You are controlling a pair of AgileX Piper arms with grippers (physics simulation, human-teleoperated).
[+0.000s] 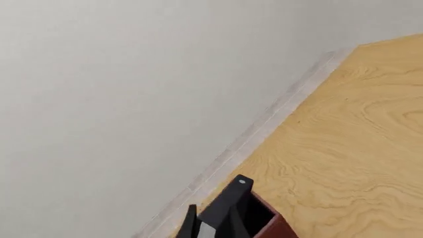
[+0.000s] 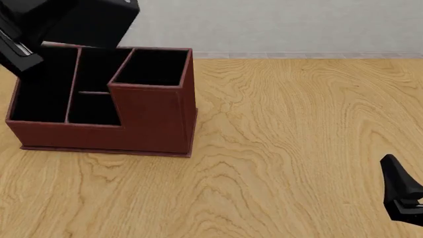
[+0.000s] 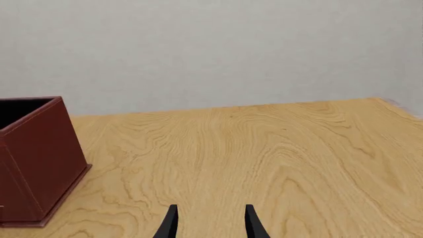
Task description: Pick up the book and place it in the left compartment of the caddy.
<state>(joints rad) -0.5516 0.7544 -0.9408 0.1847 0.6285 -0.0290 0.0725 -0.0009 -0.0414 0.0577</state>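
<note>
The reddish-brown caddy point(image 2: 152, 119) stands at the table's left, its tall square section on the right. Its left compartment point(image 2: 39, 94) is a long black slot. The left arm point(image 2: 73, 20) hangs over the caddy's back left corner. The black book point(image 2: 20, 49), with a grey page edge, sits tilted just above that slot's far end. In the left wrist view my left gripper point(image 1: 208, 223) is shut on the book point(image 1: 206, 232), with a corner of the caddy point(image 1: 278, 229) below. My right gripper point(image 3: 211, 225) is open and holds nothing, low at the front right point(image 2: 399, 193).
The wooden table point(image 2: 290, 139) stretches right of the caddy to a grey wall point(image 2: 297, 25) at the back. The caddy's tall section point(image 3: 36, 158) shows far left in the right wrist view. The table's back edge point(image 1: 251, 139) runs close behind the left gripper.
</note>
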